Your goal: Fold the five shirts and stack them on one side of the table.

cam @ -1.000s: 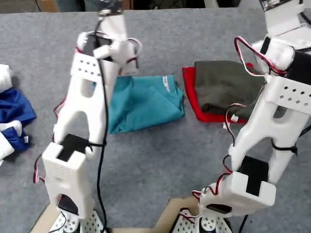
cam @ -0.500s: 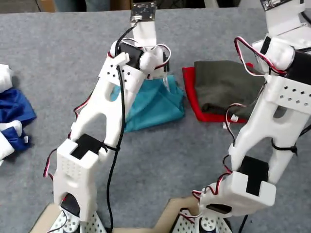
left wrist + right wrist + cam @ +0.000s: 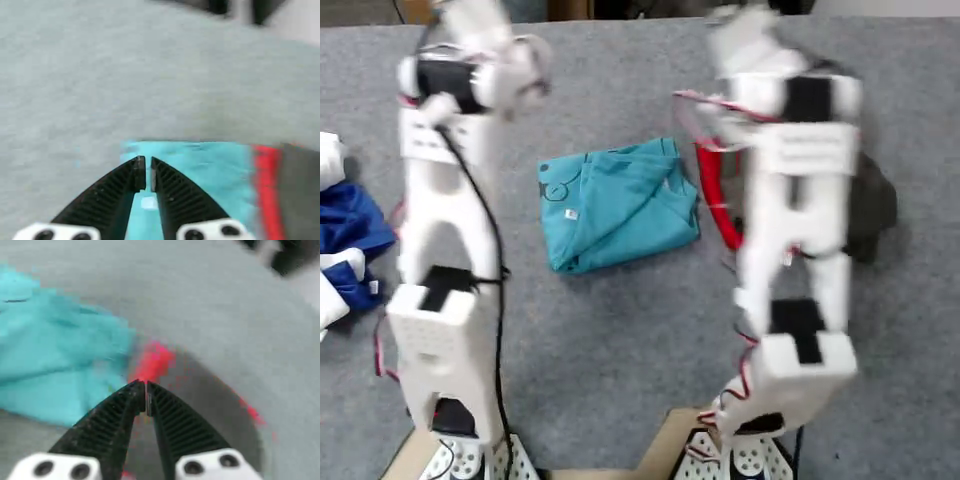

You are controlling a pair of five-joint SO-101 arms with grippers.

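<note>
A folded teal shirt (image 3: 620,205) lies in the middle of the grey table (image 3: 620,330). To its right is a red shirt (image 3: 710,200) with a dark grey shirt (image 3: 875,205) on top, mostly hidden by the right arm (image 3: 800,150). A blue shirt (image 3: 350,225) lies at the left edge. My left gripper (image 3: 146,167) is shut and empty, above the table short of the teal shirt (image 3: 200,160). My right gripper (image 3: 145,390) is shut and empty, over the edge where the red shirt (image 3: 155,360) meets the dark grey shirt (image 3: 215,405), with the teal shirt (image 3: 50,365) beside it.
White cloth (image 3: 328,160) bunches with the blue shirt at the left edge. The left arm (image 3: 445,170) stands between that pile and the teal shirt. Open table surface lies at the front centre and at the back.
The left arm has swung off the teal shirt to the left, uncovering it. The right arm has swung left and now stands over the red and dark grey shirts.
</note>
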